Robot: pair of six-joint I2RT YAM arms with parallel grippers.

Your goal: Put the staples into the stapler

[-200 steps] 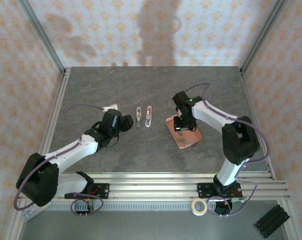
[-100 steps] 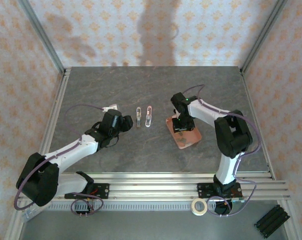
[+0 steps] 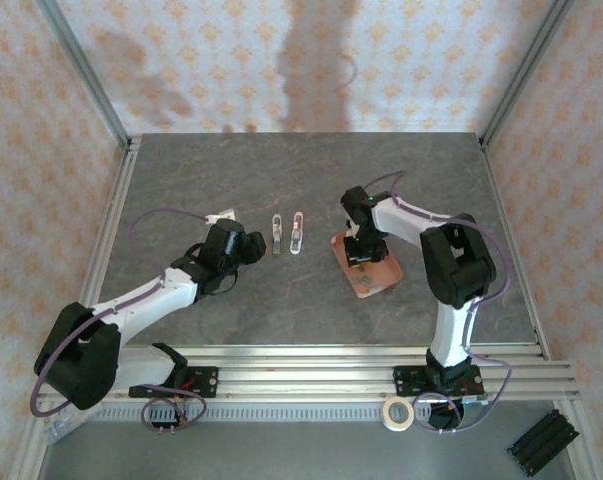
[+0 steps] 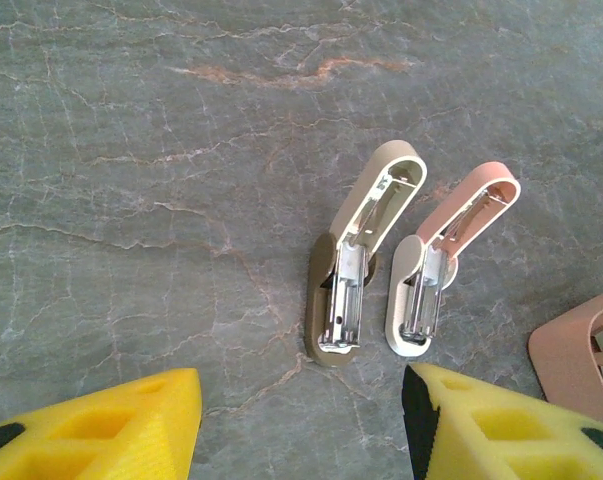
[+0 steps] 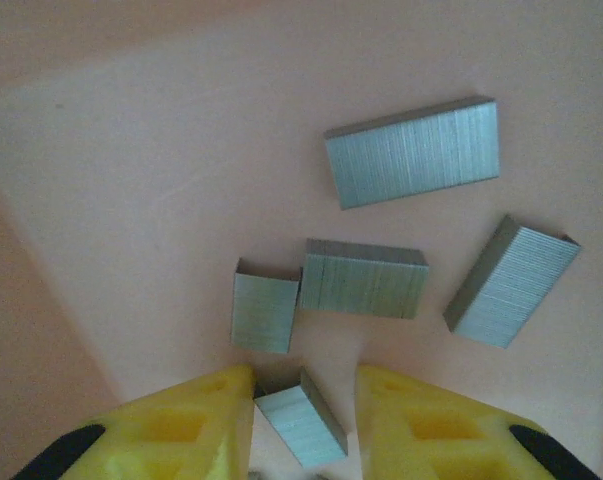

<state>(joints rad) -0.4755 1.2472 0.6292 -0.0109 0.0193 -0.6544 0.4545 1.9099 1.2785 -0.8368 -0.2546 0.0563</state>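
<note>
The right tool (image 5: 301, 388) hangs inside the tray (image 5: 121, 160), fingers (image 5: 181, 420) apart astride one block of the staples (image 5: 299, 420), ready to pinch; left of the tray two staplers lie opened on the counter (image 4: 161, 150), the left tool (image 4: 299, 390) gaping nearby, probably to steady one.

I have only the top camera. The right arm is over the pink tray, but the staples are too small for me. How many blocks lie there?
Observer: The right wrist view shows five grey staple blocks on the tray.
Operator: Is one of them between the right jaws?
Observer: Yes. The smallest block lies between them. The jaws stand open around it.
Operator: And the two staplers, are they open or closed?
Observer: In the left wrist view both lie open side by side, the pink stapler and the beige one, with their metal channels facing up.
</note>
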